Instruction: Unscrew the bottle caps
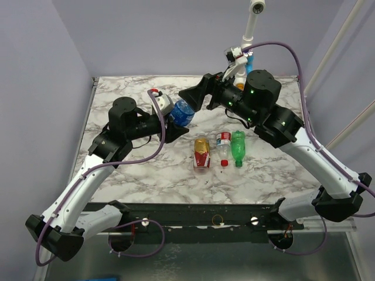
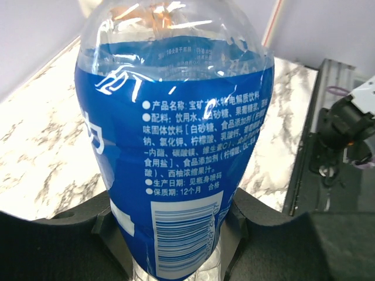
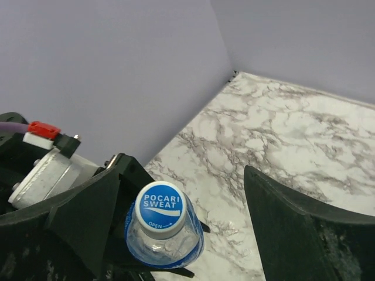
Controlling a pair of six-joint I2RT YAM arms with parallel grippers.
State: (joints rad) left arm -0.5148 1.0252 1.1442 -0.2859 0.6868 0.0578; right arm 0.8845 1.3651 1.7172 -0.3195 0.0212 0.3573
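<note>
Right wrist: spread right hand [image 3: 183, 175] straddles the blue-white cap [image 3: 159, 205] at lower centre (bottle axis facing it); left hand [image 2: 173, 237] pinches the bottle [image 2: 176, 146].

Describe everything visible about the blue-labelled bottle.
The blue-labelled bottle is clear plastic, wrapped in a blue label with white Chinese print and a barcode. Its screwed-on cap, blue-topped with a white rim, reads POCARI SWEAT. The left gripper clamps its body above the table; the open right gripper flanks the cap without touching.

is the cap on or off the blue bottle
On: the right wrist view shows the white-and-blue cap seated on the neck of the bottle.
</note>
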